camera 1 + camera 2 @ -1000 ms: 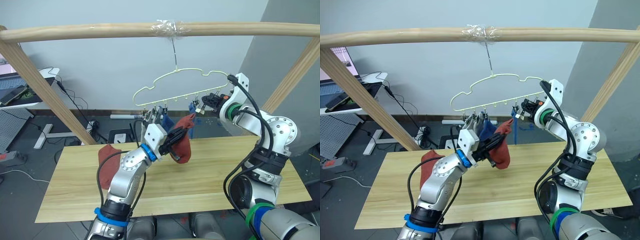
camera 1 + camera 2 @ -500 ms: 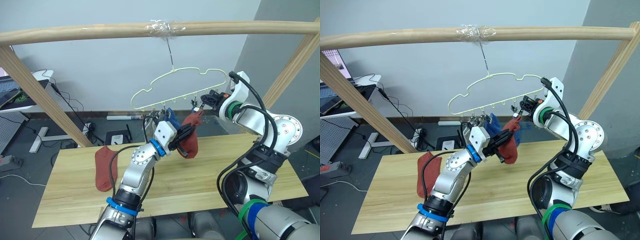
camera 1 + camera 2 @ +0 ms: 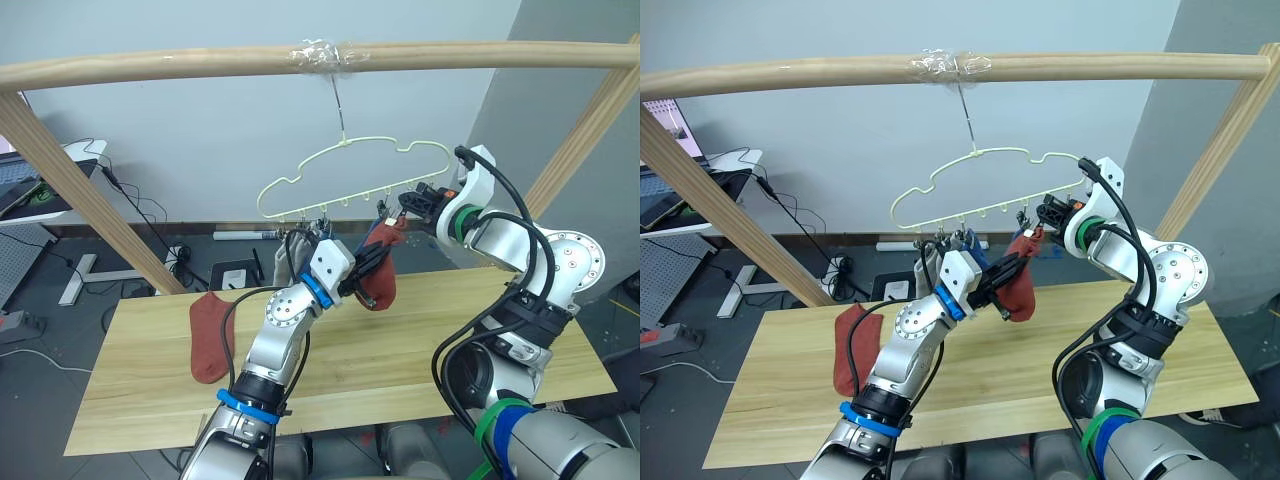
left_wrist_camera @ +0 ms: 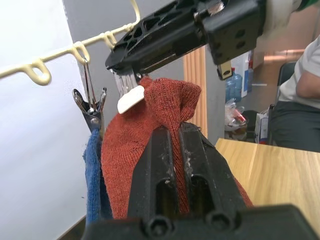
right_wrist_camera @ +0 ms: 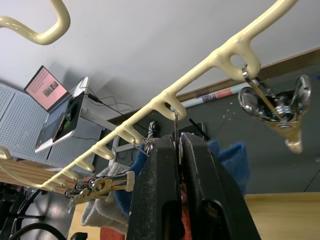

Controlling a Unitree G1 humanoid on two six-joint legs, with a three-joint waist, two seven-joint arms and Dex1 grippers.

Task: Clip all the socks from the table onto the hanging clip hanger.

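Observation:
My left gripper [image 3: 370,263] is shut on a rust-red sock [image 3: 381,283], holding it up under the pale yellow-green clip hanger [image 3: 345,150]. The sock's top edge [image 4: 167,97] touches the clip that my right gripper [image 3: 406,206] is shut on. In the right wrist view the fingers [image 5: 159,165] pinch that clip's thin wire [image 5: 175,125]. Blue socks [image 4: 93,170] and a grey sock [image 5: 97,212] hang from clips further left on the hanger. A second rust-red sock [image 3: 209,336] lies on the left part of the table [image 3: 420,355].
The hanger's hook hangs from a round wooden pole frame [image 3: 180,62], taped at the middle, with slanted legs on both sides. An empty clip [image 5: 277,110] hangs beside the held one. A desk with a laptop [image 3: 665,205] stands back left. A seated person [image 4: 300,100] is beyond the table.
The left gripper has carried the red sock to the right, to the clip held by the right gripper. The hanger has swung slightly left. The camera shifted too.

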